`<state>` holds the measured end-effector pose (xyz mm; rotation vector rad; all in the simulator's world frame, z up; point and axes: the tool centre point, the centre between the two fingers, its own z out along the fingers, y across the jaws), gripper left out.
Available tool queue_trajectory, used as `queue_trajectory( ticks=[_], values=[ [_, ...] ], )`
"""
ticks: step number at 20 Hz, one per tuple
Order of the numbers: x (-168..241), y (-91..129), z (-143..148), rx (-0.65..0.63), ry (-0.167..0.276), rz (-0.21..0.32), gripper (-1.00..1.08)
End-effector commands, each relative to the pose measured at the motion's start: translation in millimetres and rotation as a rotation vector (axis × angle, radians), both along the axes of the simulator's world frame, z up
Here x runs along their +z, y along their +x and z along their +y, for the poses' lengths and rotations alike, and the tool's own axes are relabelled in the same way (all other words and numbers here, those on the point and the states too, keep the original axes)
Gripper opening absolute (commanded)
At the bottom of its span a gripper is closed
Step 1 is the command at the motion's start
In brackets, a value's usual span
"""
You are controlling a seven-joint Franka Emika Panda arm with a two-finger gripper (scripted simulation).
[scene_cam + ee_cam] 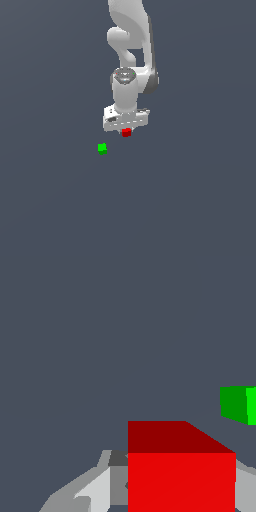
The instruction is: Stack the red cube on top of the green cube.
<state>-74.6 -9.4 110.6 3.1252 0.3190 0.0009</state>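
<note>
The red cube (126, 132) sits directly under the white pincer (126, 129), tucked between its fingers; in the wrist view the red cube (181, 471) fills the space between the two grey fingers (95, 491), which flank it closely on either side. The pincer looks drawn in narrow around it. Whether the pads actually press the faces, or only stand just beside them, cannot be told from either view, and neither can whether the cube rests on the tabletop (200, 200) or hangs slightly clear of it.

The green cube (102, 148) lies apart from the red one, toward the exterior view's left and a little nearer that camera. In the wrist view the green cube (239, 404) shows only partly, cut by the picture's edge.

As for handling, the red cube looks rigid, flat-faced and sharp-edged, and being so much smaller than the pincer it is probably very light. It should not deform under a squeeze. The sensible hold is on two opposite vertical faces, centred, leaving the underside free to meet the green cube's top. With both cubes the same size, the landing face leaves little margin, so a skewed grip or an off-centre release could tip it off.
</note>
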Motion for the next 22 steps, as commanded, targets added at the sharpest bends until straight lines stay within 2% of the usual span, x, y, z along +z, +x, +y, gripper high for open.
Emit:
queue_trajectory(
  ticks=[1, 13, 17, 22],
  values=[
    [8, 0, 0, 0.000, 0.000, 0.001, -1.00],
    [8, 2, -3, 0.000, 0.000, 0.001, -1.00],
    [1, 7, -17, 0.000, -0.001, 0.001, -1.00],
    [-15, 18, -49, 0.000, -0.001, 0.001, -1.00]
  ],
)
